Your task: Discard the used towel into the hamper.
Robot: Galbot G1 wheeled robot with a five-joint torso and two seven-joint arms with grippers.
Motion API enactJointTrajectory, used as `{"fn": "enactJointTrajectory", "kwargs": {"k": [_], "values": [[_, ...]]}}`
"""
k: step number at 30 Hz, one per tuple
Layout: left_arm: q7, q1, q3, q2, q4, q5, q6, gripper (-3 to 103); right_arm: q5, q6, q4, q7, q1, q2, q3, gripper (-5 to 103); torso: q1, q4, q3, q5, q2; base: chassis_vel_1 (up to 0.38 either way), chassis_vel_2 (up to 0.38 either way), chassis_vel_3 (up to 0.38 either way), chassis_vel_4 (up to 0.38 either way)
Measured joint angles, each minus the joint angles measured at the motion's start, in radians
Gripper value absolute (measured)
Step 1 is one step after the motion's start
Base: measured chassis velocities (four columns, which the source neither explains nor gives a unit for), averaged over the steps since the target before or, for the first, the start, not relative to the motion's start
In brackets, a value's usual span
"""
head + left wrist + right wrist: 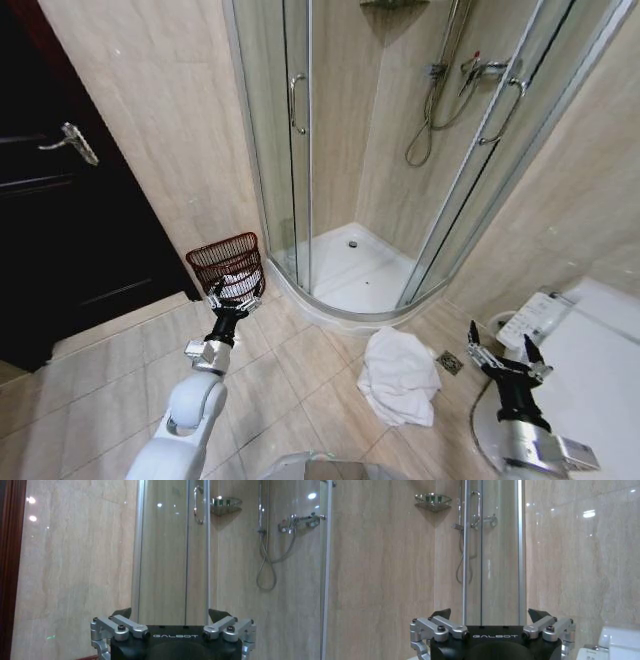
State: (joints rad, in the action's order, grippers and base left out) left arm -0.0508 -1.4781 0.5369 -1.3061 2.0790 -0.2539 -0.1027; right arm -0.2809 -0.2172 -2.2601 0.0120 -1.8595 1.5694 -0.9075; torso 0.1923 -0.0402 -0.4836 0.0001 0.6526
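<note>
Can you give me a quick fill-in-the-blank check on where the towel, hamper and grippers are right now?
1. The white towel lies crumpled on the ____.
2. The hamper stands against the wall, beside the ____ enclosure.
3. The left gripper, right in front of the hamper, is ____.
4. The right gripper, near the toilet, holds ____.

Missing words: floor; shower; open; nothing

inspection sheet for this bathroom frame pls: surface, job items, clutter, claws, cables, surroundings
Surface: beige tiled floor, looks dry.
Job's things: white towel crumpled on the floor near the shower step; red-brown hamper against the wall, something white inside.
Clutter: nothing seen.
Grippers: left claw open, at the hamper; right claw open, empty, right of the towel.
Cables: nothing seen.
Surroundings: glass shower enclosure, floor drain, toilet, dark door.
</note>
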Motion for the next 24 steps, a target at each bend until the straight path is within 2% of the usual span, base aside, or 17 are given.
{"fn": "enactJointTrajectory", "kwargs": {"k": [15, 24], "values": [[-0.002, -0.014, -0.024, -0.017, 0.014, 0.045, 0.002, 100, -0.022, -0.026, 0.035, -0.002, 0.0, -0.022, -0.021, 100, 0.027, 0.0, -0.036, 0.0, 0.063, 0.0, 0.0, 0.0, 0.0], [-0.001, 0.017, -0.027, -0.014, 0.006, 0.044, 0.014, 100, -0.037, 0.004, 0.015, 0.0, 0.005, -0.026, -0.028, 100, 0.044, 0.0001, -0.059, -0.0002, 0.103, 0.0, 0.0, 0.0, 0.0]]}}
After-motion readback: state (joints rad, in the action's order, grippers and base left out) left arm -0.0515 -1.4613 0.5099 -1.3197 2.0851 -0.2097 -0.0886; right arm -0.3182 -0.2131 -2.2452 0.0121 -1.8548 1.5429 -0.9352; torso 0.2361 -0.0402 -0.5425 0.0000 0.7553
